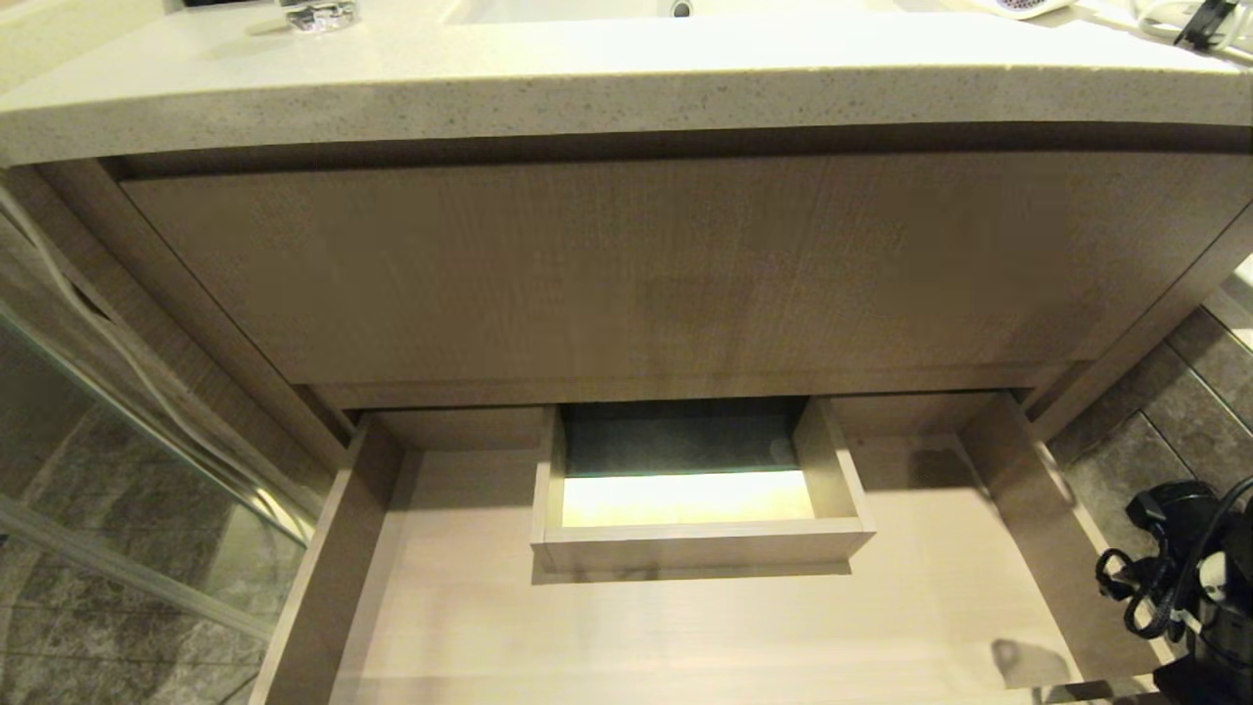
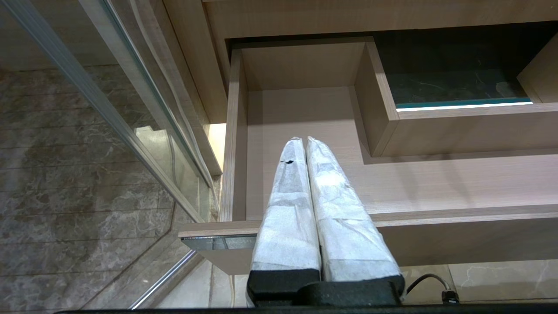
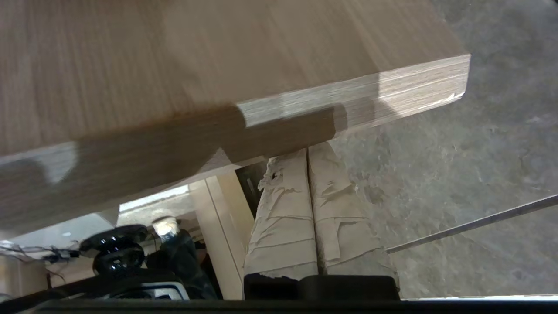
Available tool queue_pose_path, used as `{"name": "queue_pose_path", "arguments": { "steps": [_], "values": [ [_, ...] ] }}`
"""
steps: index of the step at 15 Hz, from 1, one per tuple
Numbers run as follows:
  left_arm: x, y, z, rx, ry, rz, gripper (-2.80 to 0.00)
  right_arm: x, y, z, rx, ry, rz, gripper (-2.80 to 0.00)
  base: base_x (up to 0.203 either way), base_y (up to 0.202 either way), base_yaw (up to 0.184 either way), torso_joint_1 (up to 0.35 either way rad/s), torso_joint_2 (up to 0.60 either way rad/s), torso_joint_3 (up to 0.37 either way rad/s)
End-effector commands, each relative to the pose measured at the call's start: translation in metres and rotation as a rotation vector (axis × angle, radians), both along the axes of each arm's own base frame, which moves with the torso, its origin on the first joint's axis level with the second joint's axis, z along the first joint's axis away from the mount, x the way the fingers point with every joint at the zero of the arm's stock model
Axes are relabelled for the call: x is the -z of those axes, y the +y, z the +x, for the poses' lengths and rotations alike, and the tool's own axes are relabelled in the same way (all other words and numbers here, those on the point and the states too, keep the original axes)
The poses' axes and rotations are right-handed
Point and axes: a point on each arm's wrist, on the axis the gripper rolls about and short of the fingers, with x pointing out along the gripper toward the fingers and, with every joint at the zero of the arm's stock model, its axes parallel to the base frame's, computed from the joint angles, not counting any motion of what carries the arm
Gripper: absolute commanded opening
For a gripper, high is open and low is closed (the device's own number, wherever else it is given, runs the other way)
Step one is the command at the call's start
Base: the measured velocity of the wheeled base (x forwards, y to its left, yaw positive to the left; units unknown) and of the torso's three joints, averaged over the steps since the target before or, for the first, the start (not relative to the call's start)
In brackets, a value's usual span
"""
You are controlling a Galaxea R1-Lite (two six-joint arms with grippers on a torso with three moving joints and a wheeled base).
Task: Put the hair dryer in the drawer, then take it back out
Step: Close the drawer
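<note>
In the head view the drawer (image 1: 470,627) stands pulled out across the lower half of the frame, its boxed cutout (image 1: 700,543) in the middle and its pale floor bare around it. Above it runs the taller wood-grain panel (image 1: 666,274) under the speckled countertop (image 1: 607,93). The hair dryer (image 1: 1018,6) shows only as a white sliver at the top right edge, lying on the countertop. Part of the right arm (image 1: 1189,587) sits at the lower right, beside the drawer's right wall. In the left wrist view the left gripper (image 2: 301,141) hangs over the drawer's front left part, its wrapped fingers pressed together on nothing. In the right wrist view the right gripper (image 3: 307,152) is likewise clenched and empty, its tips just under the edge of a wood-grain board (image 3: 218,65) over the grey floor (image 3: 457,183).
</note>
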Motion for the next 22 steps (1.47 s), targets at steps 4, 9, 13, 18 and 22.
{"name": "queue_pose_path", "arguments": {
  "steps": [4, 9, 13, 18, 22],
  "values": [
    [0.0, 0.0, 0.0, 0.0, 0.0, 0.0, -2.8, -0.012, -0.003, 0.023, -0.026, -0.237, -0.068, -2.8, 0.0, 0.0, 0.0, 0.0, 0.0, 0.0],
    [0.0, 0.0, 0.0, 0.0, 0.0, 0.0, -2.8, -0.033, 0.01, 0.051, -0.141, -0.511, -0.124, -2.8, 0.0, 0.0, 0.0, 0.0, 0.0, 0.0],
    [0.0, 0.0, 0.0, 0.0, 0.0, 0.0, -2.8, -0.055, 0.019, 0.057, -0.215, -0.666, -0.161, -2.8, 0.0, 0.0, 0.0, 0.0, 0.0, 0.0],
    [0.0, 0.0, 0.0, 0.0, 0.0, 0.0, -2.8, -0.075, 0.019, 0.038, -0.313, -0.755, -0.193, -2.8, 0.0, 0.0, 0.0, 0.0, 0.0, 0.0],
    [0.0, 0.0, 0.0, 0.0, 0.0, 0.0, -2.8, -0.084, 0.023, 0.025, -0.379, -0.807, -0.172, -2.8, 0.0, 0.0, 0.0, 0.0, 0.0, 0.0]
  ]
}}
